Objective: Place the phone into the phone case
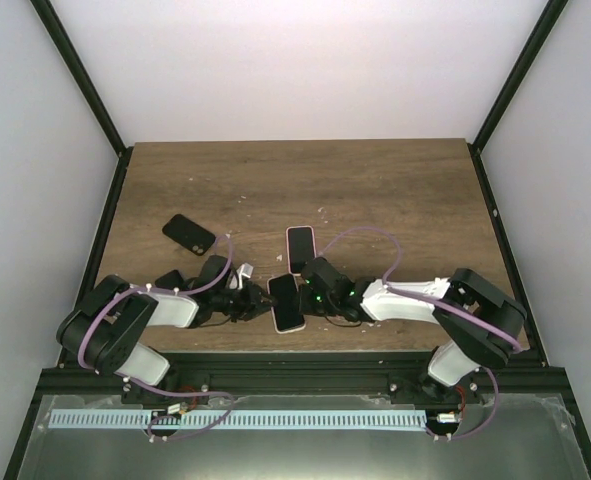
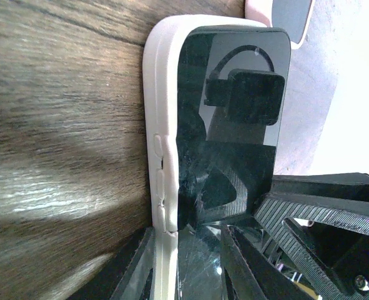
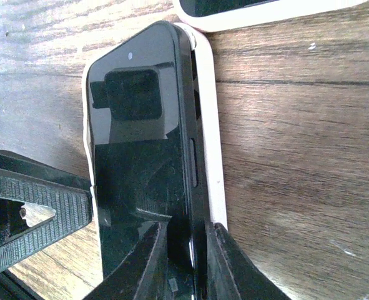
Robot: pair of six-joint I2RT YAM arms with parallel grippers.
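The black phone (image 1: 286, 303) lies partly seated in a white phone case (image 2: 161, 125) near the table's front, between the two arms. In the right wrist view the phone (image 3: 140, 137) has its right edge standing above the case wall (image 3: 210, 125). My left gripper (image 1: 265, 300) (image 2: 187, 269) is shut on the case's left side, one finger outside the white wall and the other over the screen (image 2: 234, 125). From the other side, my right gripper (image 1: 307, 298) (image 3: 187, 262) is shut on the phone's right edge, with the case wall against its outer finger.
A second phone in a pinkish-white case (image 1: 300, 248) lies just beyond the held one, and its end shows in both wrist views (image 2: 284, 15) (image 3: 265, 9). A black phone-shaped slab (image 1: 188, 233) lies at the left. Black frame rails border the wooden table (image 1: 395, 190).
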